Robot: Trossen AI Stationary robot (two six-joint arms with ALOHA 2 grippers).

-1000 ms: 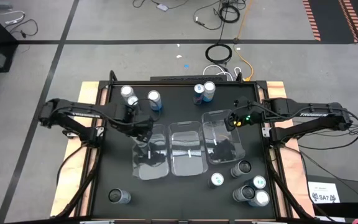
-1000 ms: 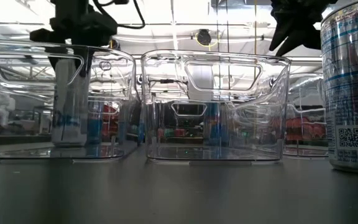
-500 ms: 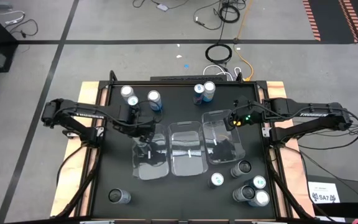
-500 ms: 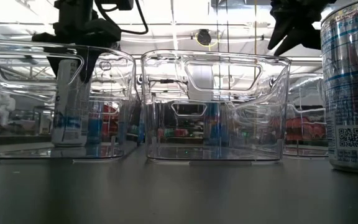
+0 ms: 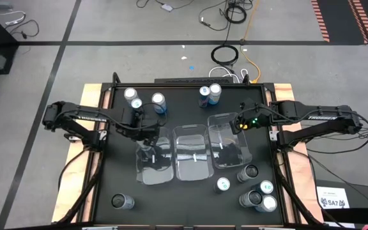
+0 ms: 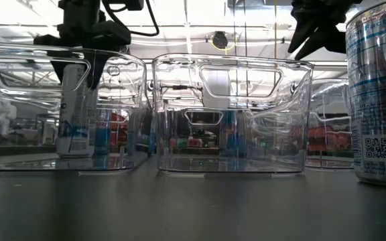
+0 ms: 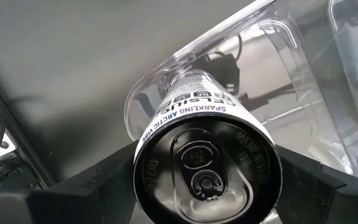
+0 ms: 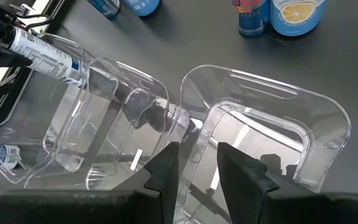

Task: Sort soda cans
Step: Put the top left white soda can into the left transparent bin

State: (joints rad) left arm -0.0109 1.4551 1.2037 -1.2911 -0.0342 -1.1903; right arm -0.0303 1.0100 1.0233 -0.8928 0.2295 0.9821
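A white soda can (image 7: 207,155) stands upright on the floor of the left clear bin (image 5: 153,160), at the bin's far end. It also shows in the low view (image 6: 74,114). My left gripper (image 6: 76,70) points straight down over it, open, with one finger on each side of the can's top. My right gripper (image 8: 197,162) hangs open over the far end of the right bin (image 5: 229,144), holding nothing. The middle bin (image 5: 193,156) stands between the two. My left gripper's fingers (image 7: 104,183) come from above and flank the can's top rim (image 7: 138,168) closely on two opposite sides. I cannot tell whether they touch it. The can stands on the bin floor by its base.
Three cans (image 5: 131,96) stand at the far left and two blue ones (image 5: 209,93) at the far middle. Several cans (image 5: 254,188) cluster at the near right, one of them close to the low camera (image 6: 380,94). One can (image 5: 121,202) stands near left.
My left gripper has opened a little around the can's top and stayed in place. The can stands upright in the left bin as before.
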